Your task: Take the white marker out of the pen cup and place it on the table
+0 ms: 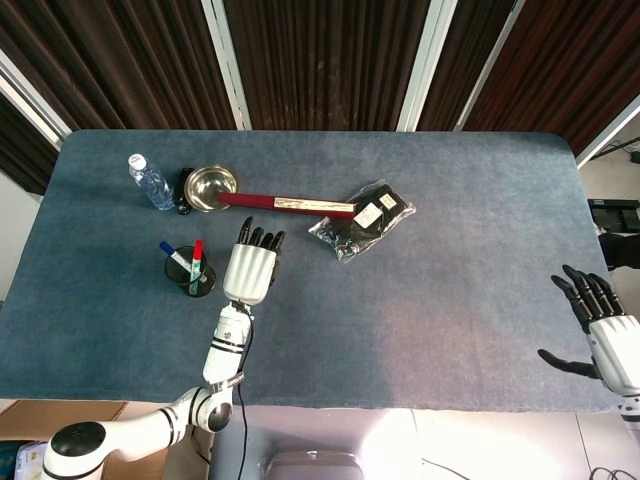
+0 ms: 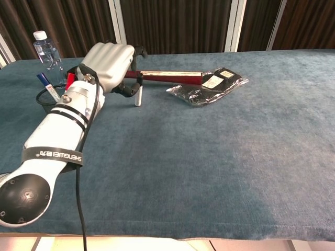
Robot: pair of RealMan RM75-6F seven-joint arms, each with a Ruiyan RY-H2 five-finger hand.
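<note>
Left hand: the white robotic left hand point(image 2: 111, 61) hangs over the blue-grey felt worktop point(image 2: 220, 157), knuckles up, dark fingers curled around the short white marker point(image 2: 138, 98). In the head view the same hand point(image 1: 250, 270) covers the marker completely.
White marker: out of the cup, held nearly upright below the left hand's fingers. Its lower end is at or just above the worktop; I cannot tell from the chest view whether it touches.
Pen cup: the black wire-mesh pen cup point(image 1: 188, 275) stands just beside the left hand, on its outer side. It holds a blue-capped marker point(image 1: 173, 254) and a red-capped marker point(image 1: 196, 256). In the chest view the white forearm hides most of the cup.
Beyond the left hand: a small steel bowl point(image 1: 211, 187), with a long dark red box point(image 1: 290, 204) lying flat from it towards the middle of the worktop. A clear plastic water bottle point(image 1: 148, 181) with a white cap stands near the bowl, further to the outer side.
Towards the right hand: a clear plastic bag of black items with white labels point(image 1: 362, 219) lies at the far end of the red box.
Right hand: the black-fingered right hand point(image 1: 597, 322) hovers at the opposite edge of the worktop, well apart from everything, fingers spread and holding nothing.
</note>
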